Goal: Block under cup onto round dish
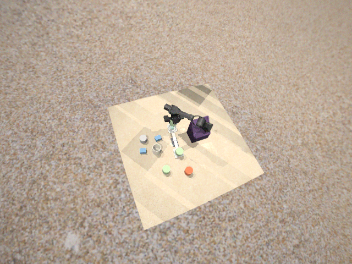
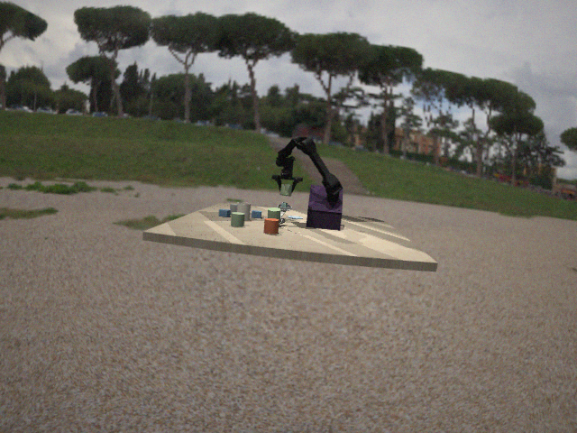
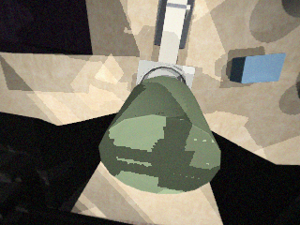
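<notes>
My gripper (image 1: pixel 172 121) (image 2: pixel 286 185) (image 3: pixel 159 124) is shut on a green cup (image 1: pixel 172 124) (image 2: pixel 286 189) (image 3: pixel 159 175) and holds it in the air above the far end of the white balance (image 1: pixel 175 141) (image 3: pixel 172 39). A small teal thing (image 1: pixel 171 127) (image 2: pixel 284 204) shows at that end below the cup, possibly the block. In the wrist view the held cup hides part of that end. The other green cup (image 1: pixel 179 151) (image 2: pixel 273 213) stands on the balance's near end. A pale blue flat thing (image 2: pixel 295 217) between balance and base may be the round dish; I cannot tell.
A green cylinder (image 1: pixel 166 169) (image 2: pixel 237 219) and an orange one (image 1: pixel 188 170) (image 2: pixel 270 225) stand in front. Two blue blocks (image 1: pixel 158 138) (image 1: pixel 143 150), a grey cylinder (image 1: pixel 143 138) and a hollow grey cup (image 1: pixel 156 149) stand left. The purple base (image 1: pixel 198 133) (image 2: pixel 325 209) is at right.
</notes>
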Available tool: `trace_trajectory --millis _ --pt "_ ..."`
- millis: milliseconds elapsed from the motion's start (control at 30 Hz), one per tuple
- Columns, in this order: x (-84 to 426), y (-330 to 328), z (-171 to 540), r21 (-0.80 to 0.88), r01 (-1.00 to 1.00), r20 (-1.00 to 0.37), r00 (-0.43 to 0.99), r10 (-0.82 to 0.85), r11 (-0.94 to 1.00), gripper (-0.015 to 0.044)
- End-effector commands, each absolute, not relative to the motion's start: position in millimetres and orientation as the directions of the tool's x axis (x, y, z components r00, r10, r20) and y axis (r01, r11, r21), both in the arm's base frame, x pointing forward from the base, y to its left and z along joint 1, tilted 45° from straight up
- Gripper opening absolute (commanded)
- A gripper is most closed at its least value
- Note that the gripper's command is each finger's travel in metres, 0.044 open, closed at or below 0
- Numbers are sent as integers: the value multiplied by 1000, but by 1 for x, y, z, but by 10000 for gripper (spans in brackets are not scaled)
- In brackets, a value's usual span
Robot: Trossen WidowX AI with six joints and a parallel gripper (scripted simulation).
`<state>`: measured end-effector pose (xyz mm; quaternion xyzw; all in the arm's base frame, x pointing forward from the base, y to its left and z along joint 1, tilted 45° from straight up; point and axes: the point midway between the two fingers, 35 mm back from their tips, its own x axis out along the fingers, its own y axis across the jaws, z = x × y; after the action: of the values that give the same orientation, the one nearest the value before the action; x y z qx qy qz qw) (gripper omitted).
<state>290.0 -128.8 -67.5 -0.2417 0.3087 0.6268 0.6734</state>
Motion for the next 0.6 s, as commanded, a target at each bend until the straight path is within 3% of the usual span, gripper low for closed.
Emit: trace_trajectory --millis 0,233,567 --pt "290 -129 -68 61 -993 -719 25 694 98 0" --pt "286 -132 -73 61 -993 -721 25 693 99 0" --pt "221 -169 -151 61 -993 -737 27 675 106 0"
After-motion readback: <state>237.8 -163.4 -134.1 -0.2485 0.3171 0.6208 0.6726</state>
